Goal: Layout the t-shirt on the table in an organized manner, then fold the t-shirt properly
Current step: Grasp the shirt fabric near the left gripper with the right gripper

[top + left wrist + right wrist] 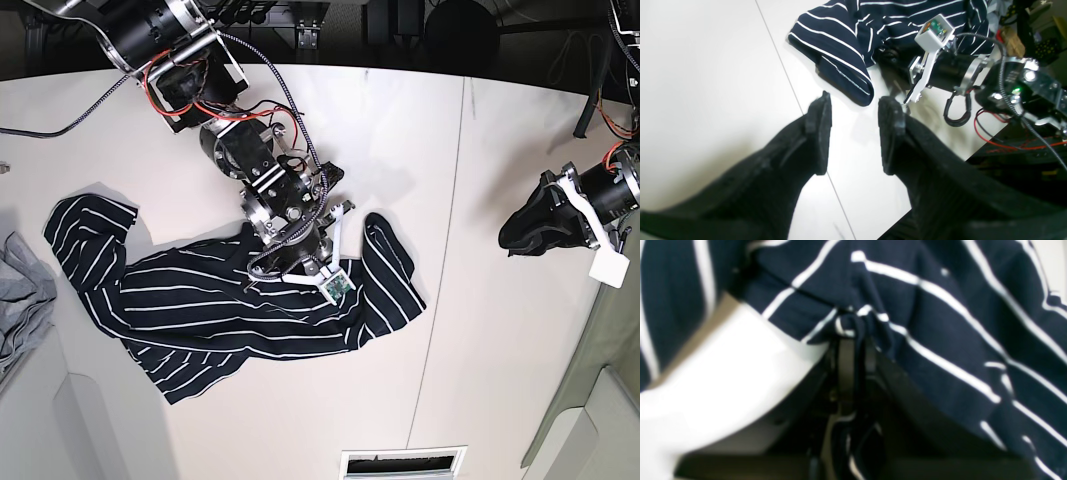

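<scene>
**On the white tabletop: striped shirt bunched, one hand gripping it**

On the left half of the tabletop (470, 180) the t-shirt (190, 300) lies crumpled and spread unevenly, one sleeve reaching toward the left edge, another lobe of cloth curling up on its right side. The right hand (853, 336) is clenched on a pinch of the striped fabric near the shirt's upper middle; the right arm (250, 150), with red wires and a braided cable, stretches over the garment and hides part of it. The left hand (853, 130) is released, its two black fingers (818, 133) spread apart above bare tabletop, well away from the shirt at the far right edge. A thin dark seam (440, 260) crosses the surface just right of the shirt. A grey cloth (20, 295) sits at the left edge. Dark equipment lines the back of the room.
</scene>
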